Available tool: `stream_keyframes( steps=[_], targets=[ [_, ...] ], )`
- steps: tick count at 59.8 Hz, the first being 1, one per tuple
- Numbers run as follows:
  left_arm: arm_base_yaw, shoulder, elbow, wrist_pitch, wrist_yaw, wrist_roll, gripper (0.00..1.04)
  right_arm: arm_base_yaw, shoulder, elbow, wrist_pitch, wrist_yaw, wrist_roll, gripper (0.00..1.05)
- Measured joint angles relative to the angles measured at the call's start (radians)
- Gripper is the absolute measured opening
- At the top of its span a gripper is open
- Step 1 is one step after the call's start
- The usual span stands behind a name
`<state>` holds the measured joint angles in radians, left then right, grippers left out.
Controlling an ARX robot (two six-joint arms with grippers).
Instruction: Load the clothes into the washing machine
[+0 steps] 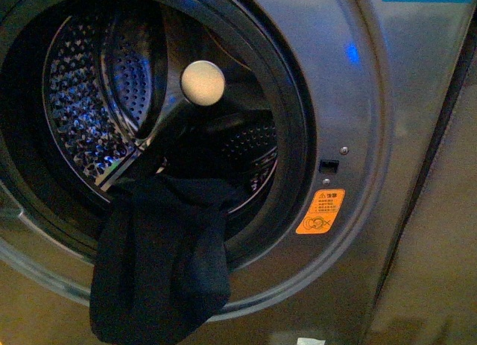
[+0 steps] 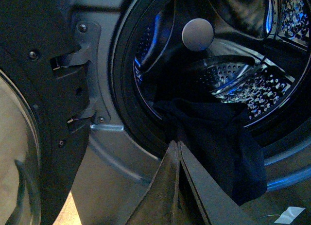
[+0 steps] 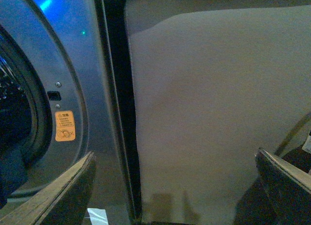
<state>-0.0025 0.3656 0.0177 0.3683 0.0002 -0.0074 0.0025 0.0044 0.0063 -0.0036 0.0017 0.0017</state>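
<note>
The grey washing machine [image 1: 358,99] fills the front view, porthole open, with a shiny perforated drum [image 1: 82,114] and a cream hub [image 1: 203,83] inside. The dark clothes [image 1: 160,263] drape over the porthole's lower rim, one end inside the drum, most of it hanging down outside. In the left wrist view the clothes [image 2: 218,142] hang just beyond my left gripper [image 2: 177,143], which is shut with nothing in it, its tips close to the fabric's edge. My right gripper [image 3: 175,159] is open and empty, facing a plain panel to the right of the machine. Neither arm shows in the front view.
The open machine door [image 2: 29,113] stands at the left on its hinges [image 2: 80,55]. An orange warning sticker [image 1: 320,211] is right of the porthole. A flat beige panel [image 3: 218,113] adjoins the machine's right side. A white scrap [image 2: 290,214] lies on the floor.
</note>
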Motion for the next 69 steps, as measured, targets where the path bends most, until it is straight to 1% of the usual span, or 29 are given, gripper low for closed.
stream_keyframes(
  steps=[22, 34, 39, 41, 58, 59, 60, 66, 69],
  targets=[
    [0.0, -0.142, 0.0, -0.141, 0.0, 0.0, 0.04, 0.0, 0.0, 0.0, 0.0, 0.0, 0.0, 0.97],
    [0.0, -0.192, 0.0, -0.191, 0.0, 0.0, 0.04, 0.0, 0.0, 0.0, 0.0, 0.0, 0.0, 0.97],
    [0.0, -0.308, 0.0, -0.34, 0.0, 0.0, 0.04, 0.0, 0.0, 0.0, 0.0, 0.0, 0.0, 0.97],
    [0.0, -0.338, 0.0, -0.356, 0.0, 0.0, 0.04, 0.0, 0.0, 0.0, 0.0, 0.0, 0.0, 0.97],
    [0.0, -0.36, 0.0, -0.366, 0.0, 0.0, 0.04, 0.0, 0.0, 0.0, 0.0, 0.0, 0.0, 0.97],
    [0.0, -0.36, 0.0, -0.366, 0.0, -0.001, 0.05, 0.0, 0.0, 0.0, 0.0, 0.0, 0.0, 0.97],
    [0.0, -0.36, 0.0, -0.366, 0.0, 0.0, 0.11, 0.0, 0.0, 0.0, 0.0, 0.0, 0.0, 0.97],
    [0.0, -0.36, 0.0, -0.366, 0.0, 0.0, 0.27, 0.0, 0.0, 0.0, 0.0, 0.0, 0.0, 0.97],
    [0.0, -0.36, 0.0, -0.366, 0.0, 0.0, 0.37, 0.0, 0.0, 0.0, 0.0, 0.0, 0.0, 0.97]
  ],
)
